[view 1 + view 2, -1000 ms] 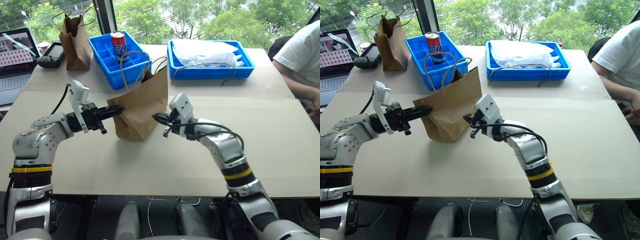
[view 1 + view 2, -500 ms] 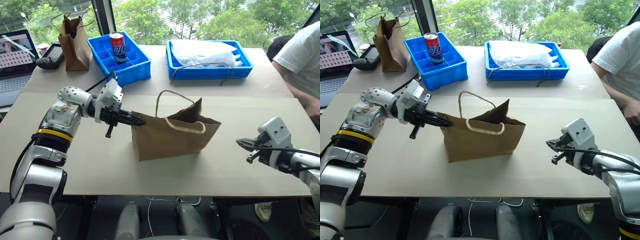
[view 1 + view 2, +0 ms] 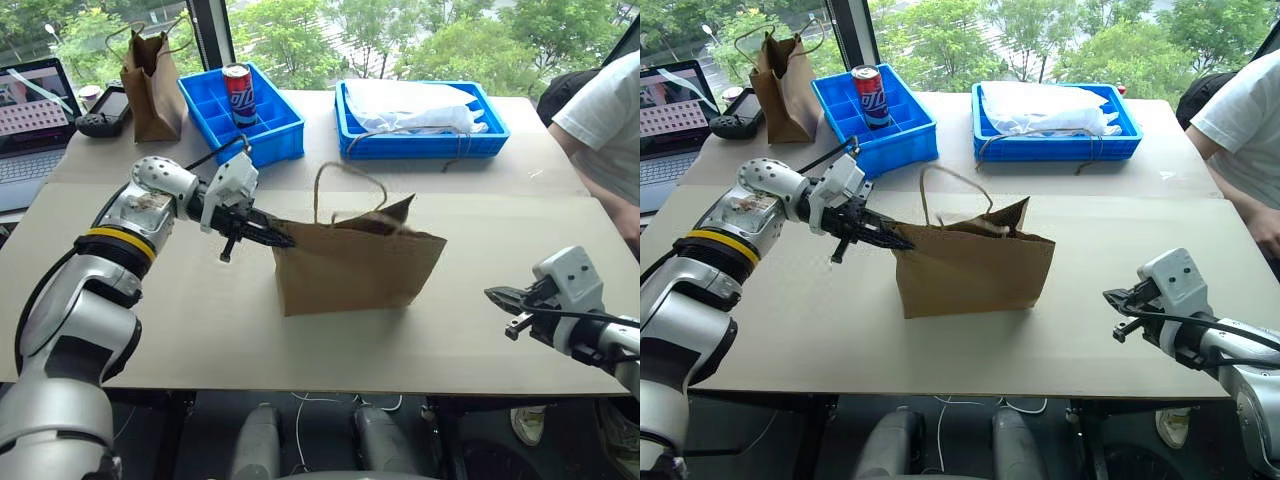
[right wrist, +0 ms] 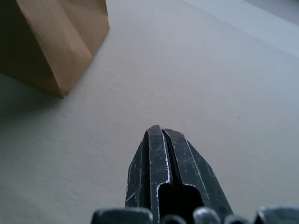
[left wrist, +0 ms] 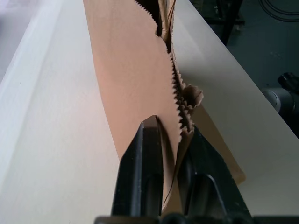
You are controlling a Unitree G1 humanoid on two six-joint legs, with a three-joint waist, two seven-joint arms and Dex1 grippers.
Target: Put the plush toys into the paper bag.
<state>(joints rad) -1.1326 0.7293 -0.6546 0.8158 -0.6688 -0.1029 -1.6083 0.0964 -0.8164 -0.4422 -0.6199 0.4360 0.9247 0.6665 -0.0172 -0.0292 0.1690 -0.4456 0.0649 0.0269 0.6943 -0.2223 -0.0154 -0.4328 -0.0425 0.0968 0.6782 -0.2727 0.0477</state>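
Changed since a second ago: the paper bag (image 3: 360, 268) has gone from a narrow, leaning stance at centre frame to standing broadside; the right arm has swung away from it to the lower right; the left arm has folded in, and its fingers have eased from a tight pinch.

Lower right, nearest: right gripper (image 3: 497, 295), fingers pressed together, empty, hovering over the bare table (image 3: 480, 215) well apart from the bag's right end.

Centre: paper bag, light-brown kraft, upright, long axis running left to right across the frame, mouth upward, one twine handle (image 3: 345, 180) looped above the rim.

Centre left: left gripper (image 3: 281, 241), fingers (image 5: 142, 154) loosely astride the serrated top edge at the bag's left end; paper lies between them, and whether it is clamped or merely straddled cannot be told.

Governing relation: the bag lies directly at the left claw and extends away from it toward the right; the left arm is much the nearer.

Far, upper left: darker narrow bag (image 3: 150, 75), laptop (image 3: 30, 115), blue divided tray (image 3: 240, 110) holding a can (image 3: 237, 93). Upper centre: second blue tray (image 3: 420, 135) of white material. Right edge: a person's sleeve (image 3: 600, 105).

Hard to make out: the plush toys are not identifiable; the bag's interior is hidden, so whether they are inside cannot be told.
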